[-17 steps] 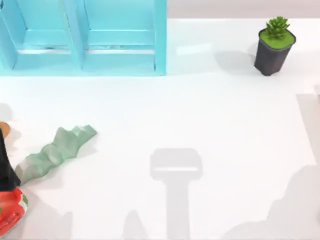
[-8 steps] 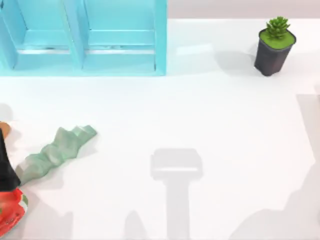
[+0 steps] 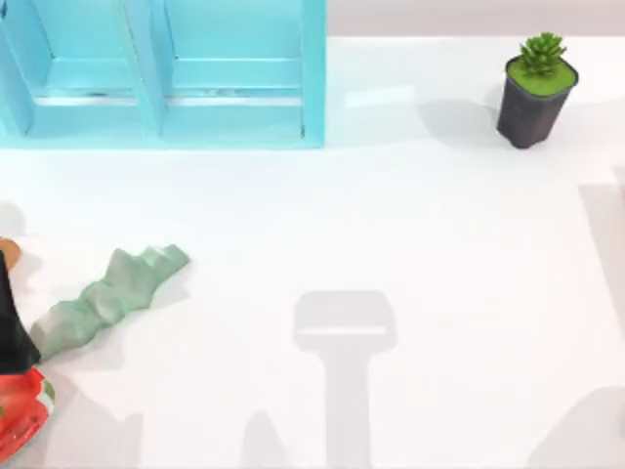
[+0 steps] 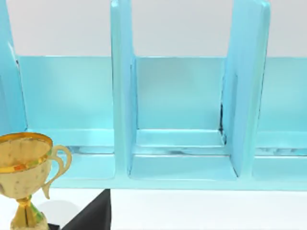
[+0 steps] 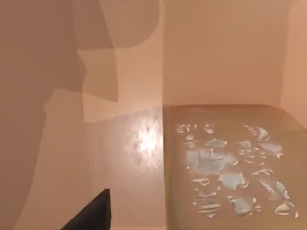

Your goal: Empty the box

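Note:
The right wrist view looks into the box, with tan walls [image 5: 225, 52] and a tan floor [image 5: 124, 158]. A flat tan slab [image 5: 225, 163] with pale blue flecks lies inside it. A dark part of my right gripper [image 5: 91, 213] shows at that view's edge, above the box floor. The left wrist view faces the blue shelf [image 4: 180, 143], with a gold trophy [image 4: 26, 167] standing in front of it. A dark part of my left gripper [image 4: 91, 215] shows beside the trophy.
In the top view the blue shelf [image 3: 234, 107] stands at the back left and a potted plant [image 3: 535, 88] at the back right. A green wavy piece [image 3: 107, 298], a dark object [image 3: 12, 327] and a red item [image 3: 20, 415] lie at the left edge.
The arm's shadow at the top view's lower right has shrunk and drawn back toward the right corner. The objects on the table have not moved.

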Available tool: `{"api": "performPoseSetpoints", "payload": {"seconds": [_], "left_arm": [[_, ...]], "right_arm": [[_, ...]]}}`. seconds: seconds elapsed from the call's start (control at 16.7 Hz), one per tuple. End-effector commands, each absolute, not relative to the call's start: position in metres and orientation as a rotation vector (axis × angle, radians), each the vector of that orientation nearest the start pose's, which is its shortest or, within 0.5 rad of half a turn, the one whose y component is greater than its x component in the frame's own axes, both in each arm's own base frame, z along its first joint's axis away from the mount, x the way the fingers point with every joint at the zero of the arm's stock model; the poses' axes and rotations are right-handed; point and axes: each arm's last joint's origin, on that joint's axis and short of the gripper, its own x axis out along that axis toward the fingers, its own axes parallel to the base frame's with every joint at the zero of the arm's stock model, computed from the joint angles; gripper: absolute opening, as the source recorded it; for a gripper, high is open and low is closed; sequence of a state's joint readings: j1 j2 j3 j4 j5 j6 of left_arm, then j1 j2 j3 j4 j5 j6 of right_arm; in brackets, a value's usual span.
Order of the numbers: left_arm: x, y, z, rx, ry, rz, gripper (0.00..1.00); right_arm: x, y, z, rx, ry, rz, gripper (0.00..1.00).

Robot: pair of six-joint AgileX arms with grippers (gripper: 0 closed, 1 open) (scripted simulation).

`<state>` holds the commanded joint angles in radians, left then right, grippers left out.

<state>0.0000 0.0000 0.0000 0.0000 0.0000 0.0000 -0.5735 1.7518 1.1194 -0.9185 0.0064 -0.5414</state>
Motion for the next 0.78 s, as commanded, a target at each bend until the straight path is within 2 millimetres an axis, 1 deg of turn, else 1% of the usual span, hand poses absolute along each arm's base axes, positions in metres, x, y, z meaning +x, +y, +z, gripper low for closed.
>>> {"api": "performPoseSetpoints", "payload": {"seconds": [0.12,0.18,0.42,0.78], "left_arm": [[0.106,-0.001,0.16,0.0,0.0,0.0,1.0],[0.106,-0.001,0.16,0.0,0.0,0.0,1.0],[0.106,-0.001,0.16,0.0,0.0,0.0,1.0],[0.106,-0.001,0.16,0.0,0.0,0.0,1.0]], "right_arm": [[0.257,-0.165,0.147,0.014,1.565,-0.031,1.0],[0.256,-0.164,0.143,0.016,1.569,-0.029,1.0],[0.256,-0.164,0.142,0.017,1.57,-0.029,1.0],[0.256,-0.164,0.142,0.017,1.57,-0.029,0.55]]}}
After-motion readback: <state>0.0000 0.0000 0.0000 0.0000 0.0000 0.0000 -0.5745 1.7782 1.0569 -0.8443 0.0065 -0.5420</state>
